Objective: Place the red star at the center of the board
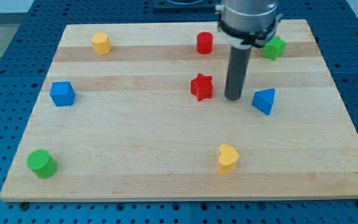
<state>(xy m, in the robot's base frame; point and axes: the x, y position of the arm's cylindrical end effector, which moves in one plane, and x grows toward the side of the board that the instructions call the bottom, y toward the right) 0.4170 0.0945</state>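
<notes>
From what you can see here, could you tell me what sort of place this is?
Probably a robotics lab bench: a wooden board lies on a blue perforated table, with small blocks like the red star beside my tip.

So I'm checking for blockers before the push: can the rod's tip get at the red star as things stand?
Probably yes: my tip sits just to the view's right of the red star, with nothing between them; the blue block lies on the tip's other side.

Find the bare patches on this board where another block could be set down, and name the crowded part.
Bare: the wide stretch between the blue cube, green cylinder, yellow heart and red star; also the view's lower right, below the blue triangular block. Crowded: upper right, where my tip stands between star and triangular block.
</notes>
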